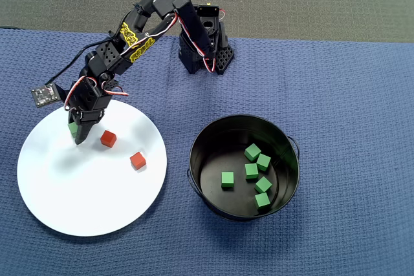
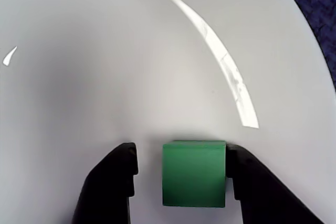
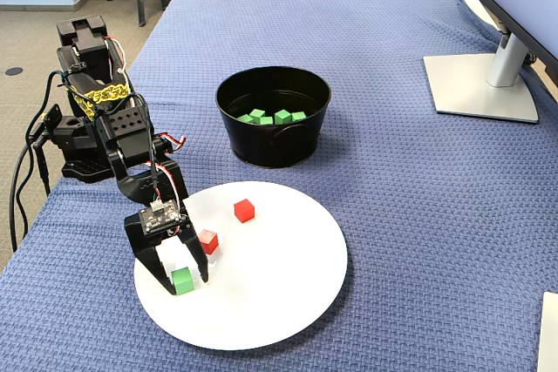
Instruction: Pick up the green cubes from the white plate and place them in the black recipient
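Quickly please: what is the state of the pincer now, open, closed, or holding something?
Pincer: open around a green cube on the white plate; one finger touches it, the other is apart, so not yet gripped.

The worktop (image 1: 336, 95) has a blue woven cloth all over it. The white plate (image 1: 77, 205) lies flat on the cloth, and the black recipient (image 1: 213, 135) stands near it, not touching. The robot arm's base (image 1: 207, 53) and a grey screen stand (image 3: 479, 84) sit on the cloth too.
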Action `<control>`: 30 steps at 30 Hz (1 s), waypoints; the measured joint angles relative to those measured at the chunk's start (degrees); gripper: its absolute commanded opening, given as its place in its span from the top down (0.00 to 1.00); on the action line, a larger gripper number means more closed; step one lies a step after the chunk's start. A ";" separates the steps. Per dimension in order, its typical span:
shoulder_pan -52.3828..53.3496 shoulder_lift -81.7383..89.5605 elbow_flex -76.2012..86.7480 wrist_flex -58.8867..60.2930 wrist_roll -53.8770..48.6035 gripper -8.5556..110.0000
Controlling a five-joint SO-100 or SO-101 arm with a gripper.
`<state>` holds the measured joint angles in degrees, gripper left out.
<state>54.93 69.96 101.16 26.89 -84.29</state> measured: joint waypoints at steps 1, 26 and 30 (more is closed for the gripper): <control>-0.09 0.26 -0.18 0.97 0.00 0.81; -0.09 0.88 -1.49 5.27 3.34 0.93; 0.44 3.60 -3.08 10.11 6.42 0.93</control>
<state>55.37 73.56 98.09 37.00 -77.87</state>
